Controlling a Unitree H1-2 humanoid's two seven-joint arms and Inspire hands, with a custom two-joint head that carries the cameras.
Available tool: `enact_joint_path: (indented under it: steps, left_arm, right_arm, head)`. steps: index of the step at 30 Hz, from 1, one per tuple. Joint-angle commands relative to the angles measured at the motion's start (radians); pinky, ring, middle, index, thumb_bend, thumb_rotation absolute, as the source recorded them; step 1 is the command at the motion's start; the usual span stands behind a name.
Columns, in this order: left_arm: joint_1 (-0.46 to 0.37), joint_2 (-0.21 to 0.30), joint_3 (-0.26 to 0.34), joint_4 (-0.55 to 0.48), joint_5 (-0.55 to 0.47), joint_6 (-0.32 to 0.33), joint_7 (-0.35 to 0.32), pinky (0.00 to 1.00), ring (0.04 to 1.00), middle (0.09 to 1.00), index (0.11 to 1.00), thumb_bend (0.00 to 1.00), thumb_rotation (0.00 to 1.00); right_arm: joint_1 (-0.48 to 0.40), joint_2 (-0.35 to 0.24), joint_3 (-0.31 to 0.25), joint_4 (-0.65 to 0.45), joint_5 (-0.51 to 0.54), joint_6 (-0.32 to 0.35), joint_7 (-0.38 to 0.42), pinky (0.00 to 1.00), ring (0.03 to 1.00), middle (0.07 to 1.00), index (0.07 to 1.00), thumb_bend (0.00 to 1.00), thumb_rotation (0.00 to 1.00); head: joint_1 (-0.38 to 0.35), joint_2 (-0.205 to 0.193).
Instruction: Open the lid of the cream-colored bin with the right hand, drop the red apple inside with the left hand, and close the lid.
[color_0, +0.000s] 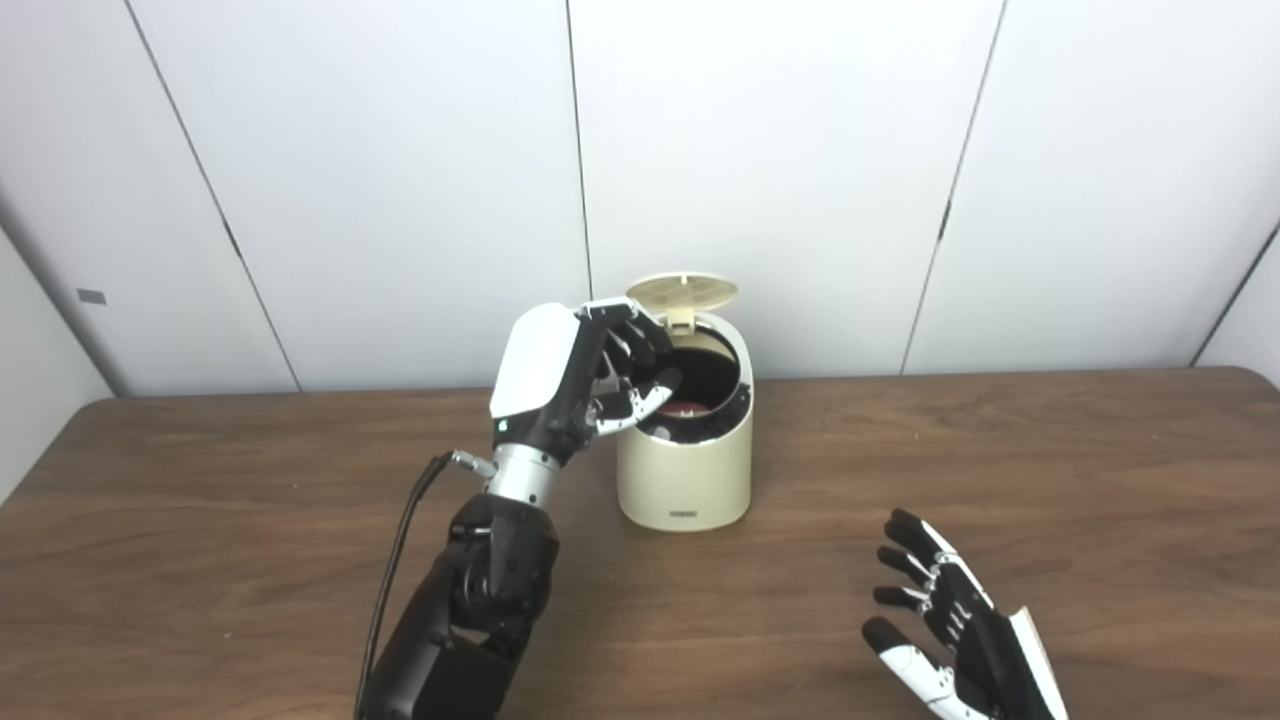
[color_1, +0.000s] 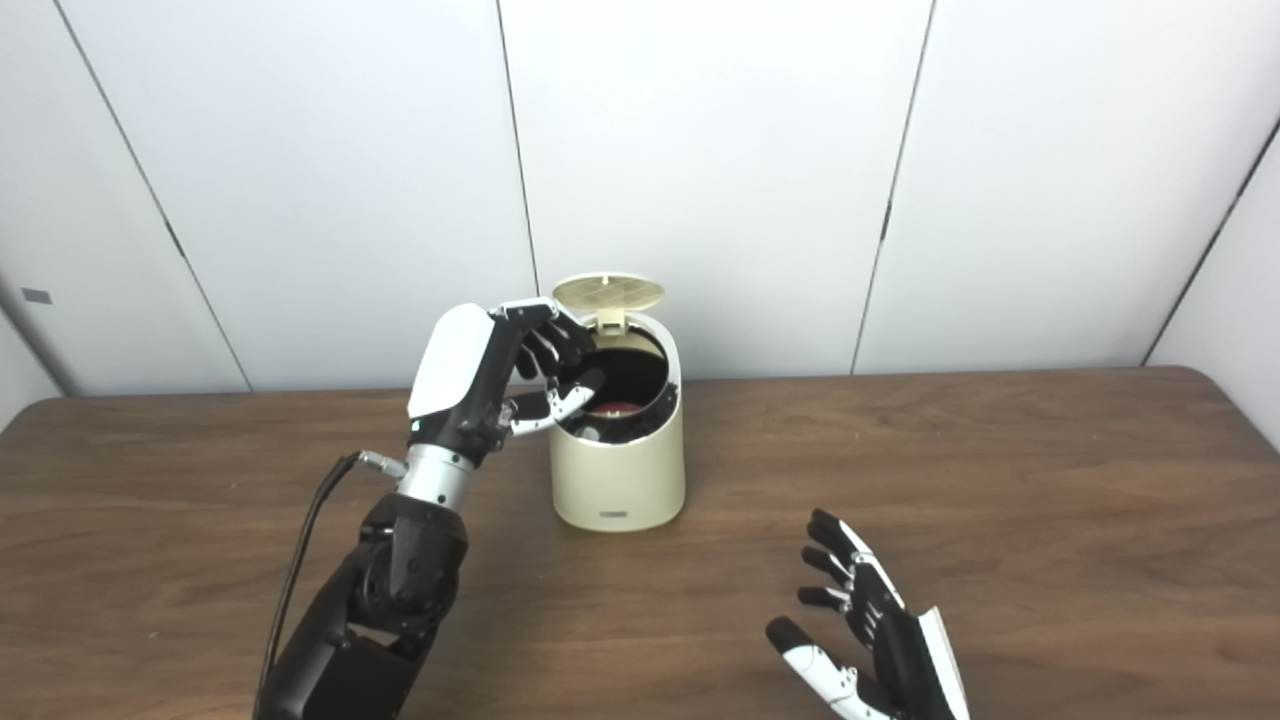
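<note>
I see the bin (color_0: 686, 470) on the table (color_0: 1000, 470) with its lid (color_0: 683, 291) up and the apple (color_1: 614, 409) inside. My left hand (color_0: 585, 375) hangs spread and empty over the rim; my right hand (color_1: 865, 630) rests spread near the table's front. Both views agree.

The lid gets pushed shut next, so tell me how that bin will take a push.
The bin looks like thin plastic, probably light, so it may slide on the smooth table. It is tall and narrow; a sideways push on the raised lid could tip it. Pressing downward seems safer.
</note>
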Motion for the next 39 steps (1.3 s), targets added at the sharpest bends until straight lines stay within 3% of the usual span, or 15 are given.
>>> enact_joint_path:
  steps: [1, 4, 9, 15, 17, 19, 20, 21, 22, 23, 27, 28, 33, 39]
  left_arm:
    - [-0.032, -0.012, 0.029, -0.062, -0.035, -0.033, 0.02, 0.4, 0.433, 0.521, 0.464, 0.48, 0.0]
    - [-0.01, -0.026, 0.065, -0.11, -0.079, -0.036, 0.024, 0.34, 0.439, 0.529, 0.477, 0.48, 0.0]
    - [0.052, -0.047, 0.134, -0.216, -0.207, -0.019, -0.005, 0.32, 0.437, 0.519, 0.486, 0.48, 0.0]
    - [0.146, -0.073, 0.206, -0.368, -0.378, 0.139, -0.089, 0.33, 0.443, 0.511, 0.518, 0.48, 0.0]
    - [0.199, -0.077, 0.229, -0.437, -0.426, 0.215, -0.114, 0.4, 0.427, 0.502, 0.531, 0.5, 0.0]
    - [0.251, -0.068, 0.243, -0.485, -0.452, 0.257, -0.131, 0.44, 0.515, 0.489, 0.513, 0.52, 0.0]
    - [0.278, -0.054, 0.245, -0.497, -0.455, 0.258, -0.14, 0.45, 0.524, 0.487, 0.512, 0.52, 0.0]
    - [0.303, -0.036, 0.249, -0.503, -0.464, 0.256, -0.157, 0.46, 0.535, 0.553, 0.505, 0.51, 0.04]
    - [0.328, -0.015, 0.254, -0.505, -0.482, 0.249, -0.179, 0.5, 0.578, 0.624, 0.624, 0.58, 0.18]
    - [0.349, 0.001, 0.261, -0.503, -0.508, 0.236, -0.198, 0.53, 0.614, 0.671, 0.691, 0.6, 0.24]
    - [0.425, 0.025, 0.289, -0.498, -0.602, 0.221, -0.237, 0.62, 0.71, 0.775, 0.815, 0.54, 0.28]
    - [0.446, 0.031, 0.293, -0.496, -0.618, 0.217, -0.246, 0.66, 0.744, 0.803, 0.849, 0.52, 0.33]
    - [0.53, 0.092, 0.264, -0.477, -0.636, 0.176, -0.319, 0.8, 0.851, 0.884, 0.912, 0.53, 0.58]
    - [0.6, 0.088, 0.257, -0.441, -0.63, 0.106, -0.329, 0.84, 0.865, 0.893, 0.922, 0.55, 0.66]
  right_arm:
    - [0.048, 0.021, -0.002, -0.017, 0.009, -0.034, 0.0, 0.7, 0.84, 0.883, 0.876, 0.61, 0.56]
    - [0.048, 0.019, -0.001, -0.018, 0.007, -0.037, 0.001, 0.71, 0.84, 0.883, 0.879, 0.61, 0.57]
    - [0.05, 0.018, -0.003, -0.018, 0.013, -0.038, 0.003, 0.71, 0.843, 0.883, 0.876, 0.61, 0.56]
    - [0.05, 0.02, -0.004, -0.032, 0.015, -0.021, 0.004, 0.71, 0.839, 0.883, 0.875, 0.63, 0.57]
    - [0.05, 0.02, -0.005, -0.04, 0.016, -0.014, 0.005, 0.71, 0.841, 0.883, 0.875, 0.64, 0.57]
    - [0.048, 0.017, -0.005, -0.049, 0.011, -0.014, 0.005, 0.71, 0.844, 0.887, 0.877, 0.63, 0.57]
    - [0.047, 0.017, -0.006, -0.054, 0.012, -0.014, 0.005, 0.71, 0.847, 0.89, 0.878, 0.62, 0.57]
    - [0.044, 0.018, -0.008, -0.06, 0.015, -0.013, 0.005, 0.71, 0.852, 0.891, 0.878, 0.62, 0.57]
    - [0.039, 0.021, -0.01, -0.066, 0.022, -0.009, 0.004, 0.72, 0.857, 0.891, 0.878, 0.61, 0.56]
    - [0.034, 0.023, -0.012, -0.072, 0.031, -0.004, 0.005, 0.72, 0.86, 0.89, 0.876, 0.6, 0.56]
    - [0.015, 0.02, -0.017, -0.088, 0.072, 0.01, 0.016, 0.75, 0.872, 0.898, 0.885, 0.55, 0.54]
    - [0.009, 0.018, -0.018, -0.091, 0.089, 0.013, 0.021, 0.77, 0.884, 0.908, 0.893, 0.53, 0.53]
    - [-0.033, 0.013, -0.024, -0.112, 0.079, 0.048, 0.022, 0.83, 0.912, 0.92, 0.893, 0.57, 0.61]
    - [-0.132, -0.001, -0.051, -0.091, 0.119, 0.06, 0.036, 0.86, 0.925, 0.926, 0.9, 0.6, 0.64]
  head:
    - [0.001, 0.0]
    - [0.004, 0.003]
    - [0.012, 0.007]
    - [0.012, 0.009]
    - [0.01, 0.017]
    - [0.003, 0.018]
    - [0.003, 0.018]
    - [0.003, 0.018]
    - [0.003, 0.018]
    - [0.0, 0.017]
    - [-0.008, 0.024]
    - [-0.009, 0.025]
    - [-0.018, 0.034]
    - [-0.019, 0.039]
